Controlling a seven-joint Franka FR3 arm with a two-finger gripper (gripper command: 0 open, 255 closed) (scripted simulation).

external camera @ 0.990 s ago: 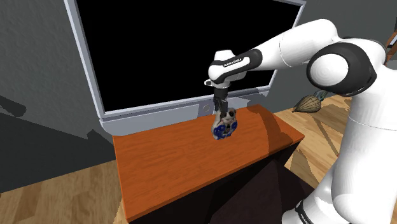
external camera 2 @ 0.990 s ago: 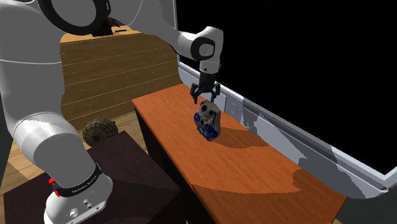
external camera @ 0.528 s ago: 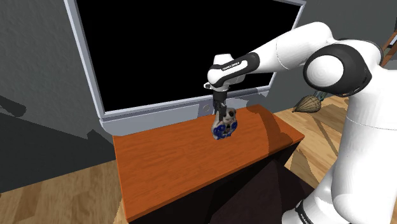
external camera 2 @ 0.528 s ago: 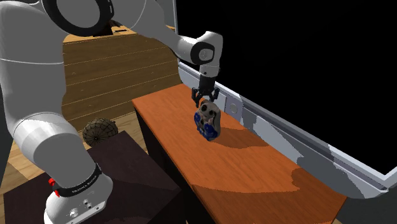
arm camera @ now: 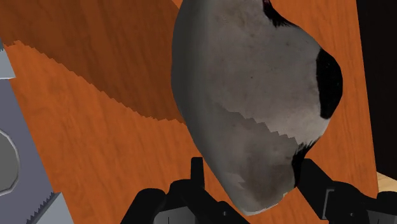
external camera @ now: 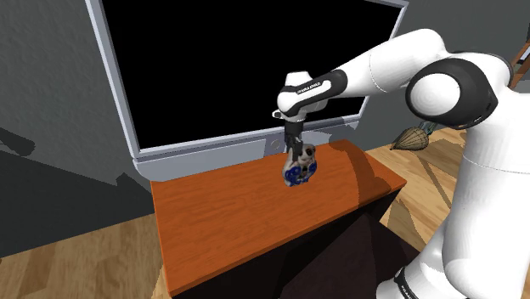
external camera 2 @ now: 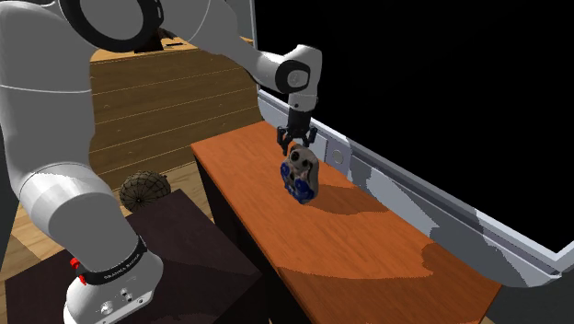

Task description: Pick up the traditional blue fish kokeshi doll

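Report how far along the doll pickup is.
Done: the approach. The gripper sits right at the top of the blue and grey doll. In hand: the grasp, though the views do not settle whether it is clamped on. Left: the lift. The doll looks to be resting, tilted, on the orange wooden table.

Home living room: television (external camera: pixel 246 76), wood floor (external camera: pixel 72 255)
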